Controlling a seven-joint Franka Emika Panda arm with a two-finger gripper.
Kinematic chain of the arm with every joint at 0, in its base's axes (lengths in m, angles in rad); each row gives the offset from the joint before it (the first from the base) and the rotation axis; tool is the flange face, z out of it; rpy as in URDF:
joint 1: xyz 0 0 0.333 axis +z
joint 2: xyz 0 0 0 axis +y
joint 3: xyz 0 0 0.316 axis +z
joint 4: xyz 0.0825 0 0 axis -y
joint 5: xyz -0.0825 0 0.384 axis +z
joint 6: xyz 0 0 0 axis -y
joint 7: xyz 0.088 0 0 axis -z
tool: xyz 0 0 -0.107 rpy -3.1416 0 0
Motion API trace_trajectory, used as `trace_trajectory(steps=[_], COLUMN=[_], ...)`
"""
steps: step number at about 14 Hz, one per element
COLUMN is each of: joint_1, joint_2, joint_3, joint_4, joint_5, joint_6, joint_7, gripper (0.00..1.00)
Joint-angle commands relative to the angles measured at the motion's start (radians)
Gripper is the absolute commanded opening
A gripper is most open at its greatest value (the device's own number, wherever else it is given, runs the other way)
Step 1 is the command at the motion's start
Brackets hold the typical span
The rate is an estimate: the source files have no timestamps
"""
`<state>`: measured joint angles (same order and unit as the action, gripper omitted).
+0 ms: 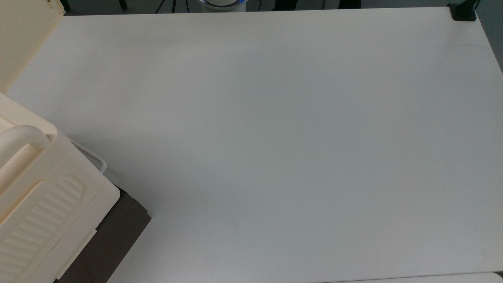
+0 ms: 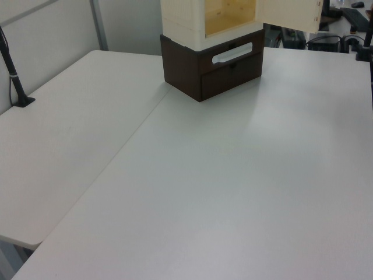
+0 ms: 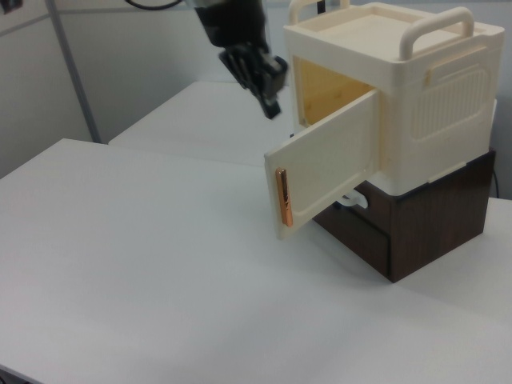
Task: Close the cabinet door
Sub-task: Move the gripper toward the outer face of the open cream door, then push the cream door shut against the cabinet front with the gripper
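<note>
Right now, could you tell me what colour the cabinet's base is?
Dark brown base, best seen in the right view.
</note>
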<state>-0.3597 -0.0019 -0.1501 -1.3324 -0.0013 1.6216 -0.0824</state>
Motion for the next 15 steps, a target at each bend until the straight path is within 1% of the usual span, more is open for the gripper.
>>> trace_trajectory(steps=[1,3,5,7,10,11,13,15], joint_1=[-0.008,-0.007,-0.007,-0.008,-0.007,-0.007,-0.019,-0.021], joint_2=[0.0,0.01,0.025,0.043,0.072,0.074,0.076,0.08], joint_3=[-0.097,-0.167,-0.193,-0.195,-0.193,-0.193,-0.195,-0.192], joint_4=[-0.002,-0.01,-0.016,-0.024,-0.03,-0.045,-0.067,-0.068], joint_5=[0.041,0.078,0.109,0.118,0.155,0.171,0.248,0.294], joint_6=[0.004,0.004,0.004,0.004,0.024,0.04,0.061,0.063], joint_7=[-0.15,-0.247,-0.313,-0.338,-0.341,-0.355,-0.411,-0.413], gripper=[0.0,0.0,0.0,0.0,0.0,0.0,0.0,0.0])
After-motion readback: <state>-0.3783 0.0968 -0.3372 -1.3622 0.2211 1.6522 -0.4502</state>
